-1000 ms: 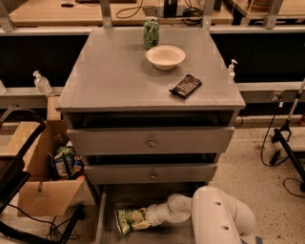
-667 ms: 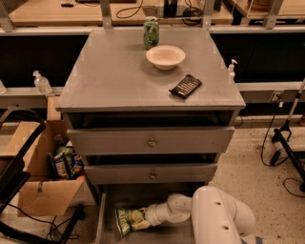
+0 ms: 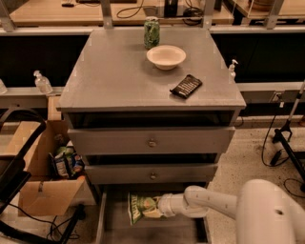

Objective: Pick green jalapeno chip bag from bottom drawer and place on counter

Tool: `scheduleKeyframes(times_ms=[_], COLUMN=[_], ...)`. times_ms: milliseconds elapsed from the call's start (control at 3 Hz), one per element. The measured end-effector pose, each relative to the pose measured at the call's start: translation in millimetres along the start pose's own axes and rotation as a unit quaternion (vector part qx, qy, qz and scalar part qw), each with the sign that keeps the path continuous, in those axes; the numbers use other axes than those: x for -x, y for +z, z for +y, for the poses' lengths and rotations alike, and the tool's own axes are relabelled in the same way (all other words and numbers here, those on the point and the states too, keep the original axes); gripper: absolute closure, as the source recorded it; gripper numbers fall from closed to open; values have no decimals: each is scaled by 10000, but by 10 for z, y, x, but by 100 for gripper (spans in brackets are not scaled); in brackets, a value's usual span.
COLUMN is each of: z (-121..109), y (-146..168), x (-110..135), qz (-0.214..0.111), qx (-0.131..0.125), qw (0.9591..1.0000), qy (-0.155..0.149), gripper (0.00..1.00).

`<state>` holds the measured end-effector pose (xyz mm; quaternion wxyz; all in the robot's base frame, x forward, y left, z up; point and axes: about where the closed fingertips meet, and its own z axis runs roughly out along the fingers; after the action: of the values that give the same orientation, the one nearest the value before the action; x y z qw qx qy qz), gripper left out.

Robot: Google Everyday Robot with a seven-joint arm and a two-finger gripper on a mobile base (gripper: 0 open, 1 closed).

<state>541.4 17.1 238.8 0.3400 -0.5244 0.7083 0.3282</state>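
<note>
The green jalapeno chip bag was a crinkled light-green foil bag with pale lettering on its face and a lighter crimped end. It was held by the gripper, lifted off the floor of the open bottom drawer and just below the drawer front above it. Its printed face was turned up and outwards.

The gripper was over the same drawer, at the end of a white arm that reached in from the right. Its tip met the right edge of the bag, so the bag lay directly to the left of the gripper and touched it. The gripper was closed on the bag, holding it.

Above the open drawer were two closed grey drawer fronts, the upper one and the lower one, each with a small round knob. The lower front overhung the back of the tray, close over the bag.

The counter carried three things. A green patterned can stood near the far edge, a pale bowl sat just in front of it, and a flat black packet lay nearer the front right.

An open cardboard box holding some packets stood on the floor to the left of the cabinet. A clear pump bottle stood on a ledge further left, and a smaller one stood by the counter's right side. A tan wooden desk ran along behind.
</note>
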Motion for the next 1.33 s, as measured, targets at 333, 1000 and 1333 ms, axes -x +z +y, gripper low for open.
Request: scheduleKeyframes(times_ms=[333, 1000, 1333], z=[80, 938, 1170], y=[-608, -1066, -1219], x=[523, 1305, 1380], qz=[18, 773, 967], qx=[-340, 39, 107], qw=[9993, 9936, 9921], qy=[146, 827, 794], gripper=[100, 100, 100])
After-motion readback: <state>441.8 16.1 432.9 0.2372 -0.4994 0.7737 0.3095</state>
